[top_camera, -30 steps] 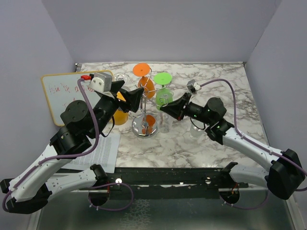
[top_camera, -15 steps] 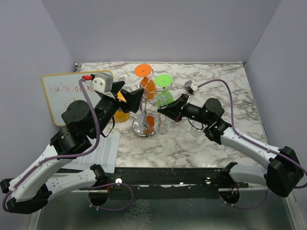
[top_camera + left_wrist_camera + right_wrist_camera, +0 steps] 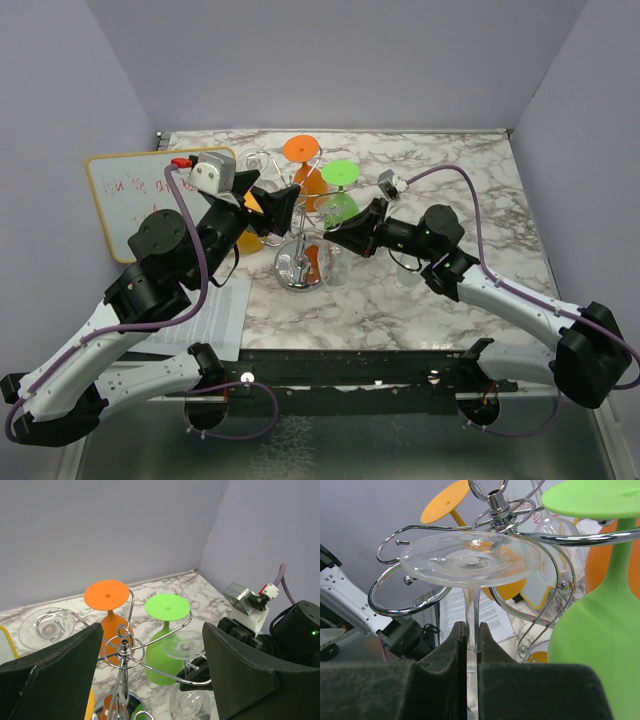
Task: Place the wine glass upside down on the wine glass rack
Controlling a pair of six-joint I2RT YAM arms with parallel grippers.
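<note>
While left end effector (image 3: 275,203) gapes, the right end effector (image 3: 471,632) pinches the wine glass (image 3: 470,560).

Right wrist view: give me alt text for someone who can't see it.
Two black fingers pinch the stem of a clear wine glass held upside down, its round foot up beside the curled chrome arms of the wine glass rack. A green wine glass hangs inverted at the right, and an orange wine glass shows behind.
</note>
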